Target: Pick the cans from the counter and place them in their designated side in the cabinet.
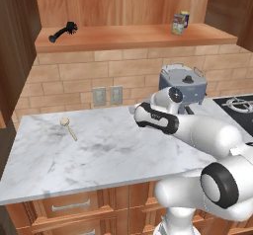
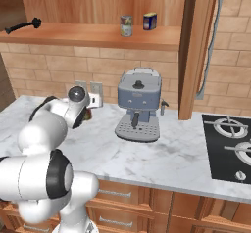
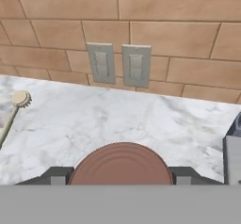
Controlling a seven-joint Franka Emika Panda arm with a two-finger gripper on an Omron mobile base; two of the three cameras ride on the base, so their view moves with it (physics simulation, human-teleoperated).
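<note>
Gripper: in my hand view the gripper (image 3: pixel 121 175) sits at bottom centre, one dark finger (image 3: pixel 56 175) on each side of a red can (image 3: pixel 121 164), both pressed against it; I log it as pinching the can.
Red can: only its ribbed round top shows, bottom centre of the hand view. In the right base view a dark sliver of it (image 2: pixel 87 113) peeks out beside the arm (image 2: pixel 54 119), centre left.
Silver can: on the cabinet (image 1: pixel 123 37) shelf, upper right of the left base view (image 1: pixel 178 24); upper centre of the right base view (image 2: pixel 126 26).
Blue can: just beside the silver one, toward the back panel (image 2: pixel 150 21).
Brush: black, at the left end of the shelf (image 1: pixel 63 31).
Counter: white marble (image 1: pixel 99 155) under the arm.
Coffee machine: grey, right of the gripper (image 2: pixel 138 110); its edge shows at the hand view's right border (image 3: pixel 232 152).
Outlets: two plates on the brick wall ahead (image 3: pixel 118 64).
Wooden brush: lying at left on the counter (image 1: pixel 68 128).
Stove: black hob, right edge (image 2: pixel 230 146).
In the way: I can't tell if anything blocks the shelf.
</note>
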